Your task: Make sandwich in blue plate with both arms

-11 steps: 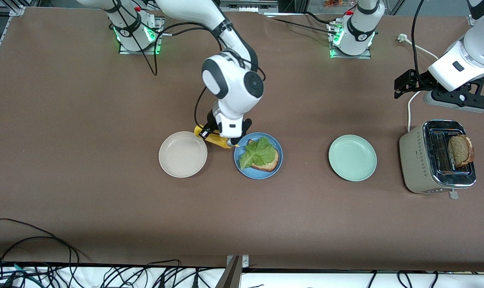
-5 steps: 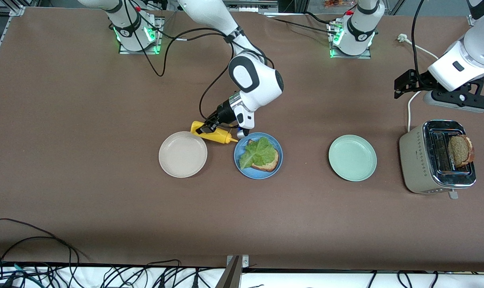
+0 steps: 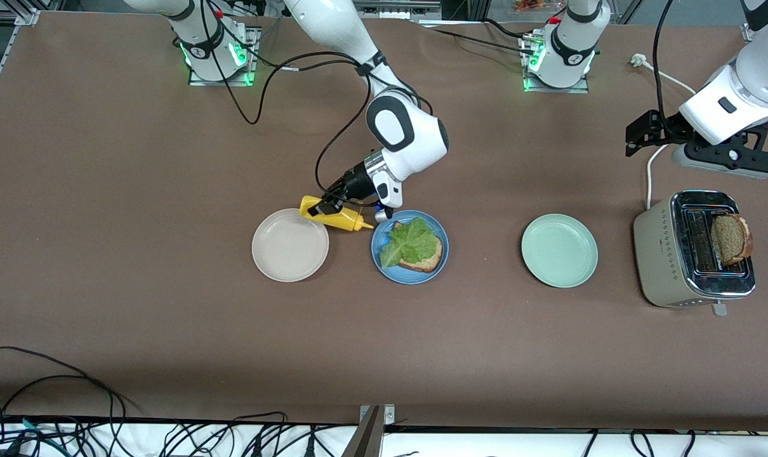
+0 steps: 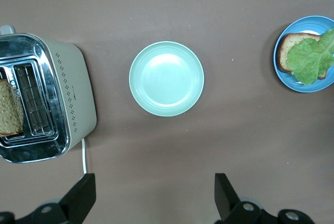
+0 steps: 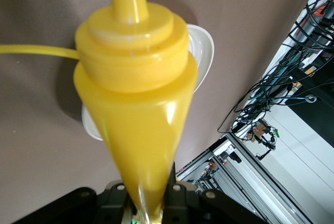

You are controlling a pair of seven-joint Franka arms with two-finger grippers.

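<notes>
The right gripper (image 3: 328,207) is clamped on a yellow squeeze bottle (image 3: 334,216), which it holds tilted almost flat in the air, nozzle toward the blue plate (image 3: 384,268) and just short of its rim. On that plate lies one slice of brown bread (image 3: 427,259) with a ruffled lettuce leaf (image 3: 409,242) draped over it; no second slice covers it yet. The bottle's base end hangs over the edge of the beige-white plate (image 3: 289,245), which sits beside the blue plate toward the right arm's end of the table.

The left gripper (image 3: 641,131) hangs with its fingers (image 4: 81,199) spread wide and empty, above the bare table near a cream toaster (image 3: 660,254) at the left arm's end; this arm waits. A second slice of bread (image 3: 730,238) stands up out of one toaster slot. A pale mint-green plate (image 3: 559,250) lies between the toaster and the blue plate, well apart from both.

The table is covered in brown matting (image 3: 168,317); black cables (image 3: 73,431) trail along its edge nearest the front camera, and a white power cord (image 3: 650,171) runs from the toaster.

Compared with a second ago, the right arm's wrist has swung from above the bottle toward the left arm's end of the table, and the bottle has shifted slightly away from the blue plate. The left arm has not moved.
</notes>
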